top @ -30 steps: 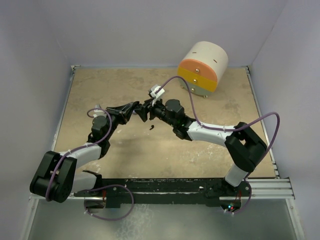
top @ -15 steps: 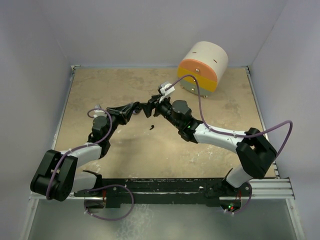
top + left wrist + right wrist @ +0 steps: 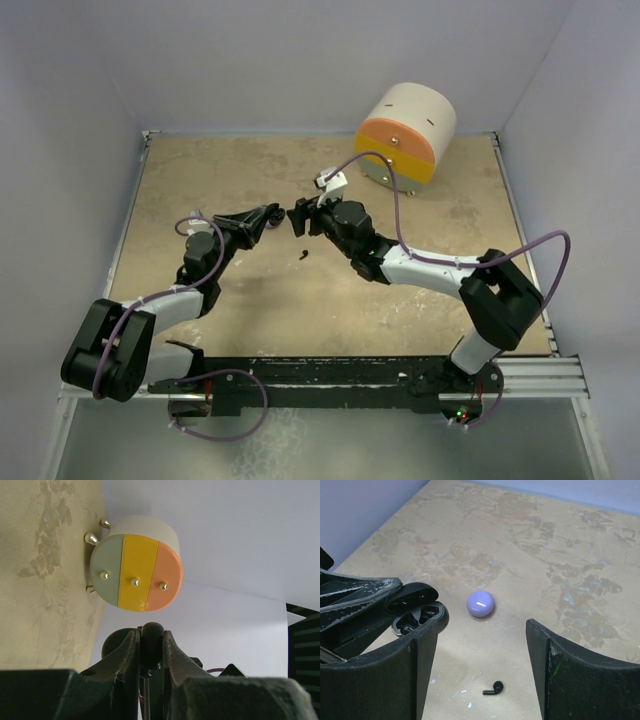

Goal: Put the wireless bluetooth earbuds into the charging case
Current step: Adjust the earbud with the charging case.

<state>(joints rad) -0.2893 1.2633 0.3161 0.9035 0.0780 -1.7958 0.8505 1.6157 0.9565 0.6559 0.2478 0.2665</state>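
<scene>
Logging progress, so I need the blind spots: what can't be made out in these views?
- Right wrist view: slots of the charging case, partly behind the right gripper; filled or not, unclear.
- Left wrist view: the case, mostly covered by the left gripper.
- Top view: the black earbud, too small for detail.

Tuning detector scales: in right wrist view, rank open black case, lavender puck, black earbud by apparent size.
1. open black case, though partly hidden
2. lavender puck
3. black earbud, clearly smallest

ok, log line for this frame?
left hand: shut on open charging case | right hand: open, empty | black earbud: loose on table
</scene>
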